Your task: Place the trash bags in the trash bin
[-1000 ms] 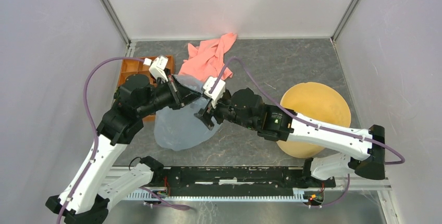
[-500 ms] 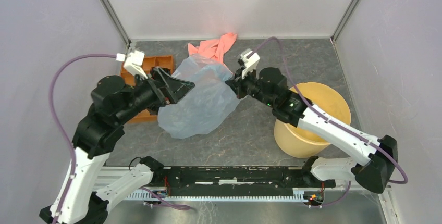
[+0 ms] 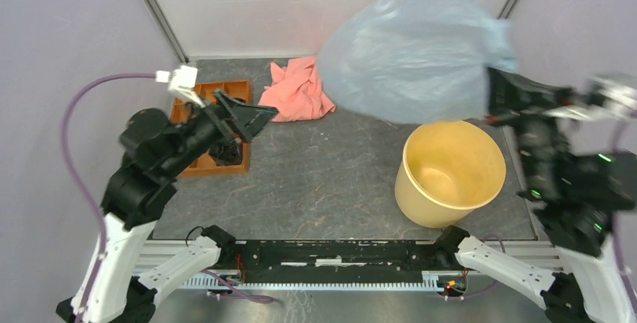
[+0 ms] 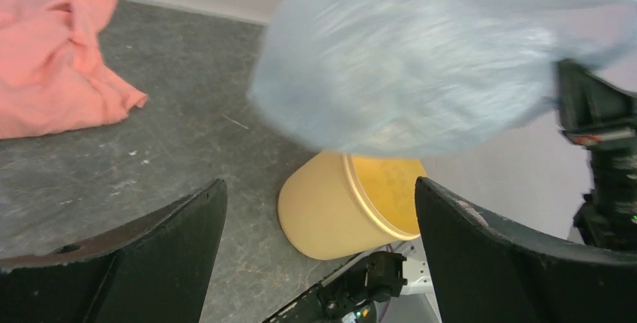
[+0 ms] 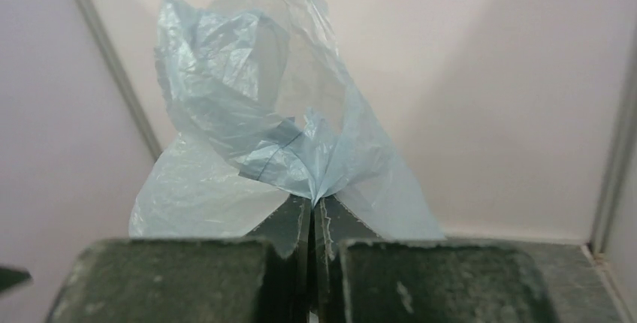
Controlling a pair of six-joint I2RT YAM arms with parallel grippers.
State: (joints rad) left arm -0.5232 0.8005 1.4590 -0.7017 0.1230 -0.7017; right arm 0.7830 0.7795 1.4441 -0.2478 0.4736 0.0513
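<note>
Trash bag (image 3: 413,52) pinched in right gripper (image 5: 312,210), aloft

Bright even light, bag (image 4: 421,52) apparently motion-blurred

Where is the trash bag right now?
The trash bag is up in the air at the top view's right, pinched by the right gripper, above the trash bin and right of the pink cloth.

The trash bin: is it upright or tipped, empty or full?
Upright and empty: the trash bin stands mouth up, its bare inside showing.
</note>
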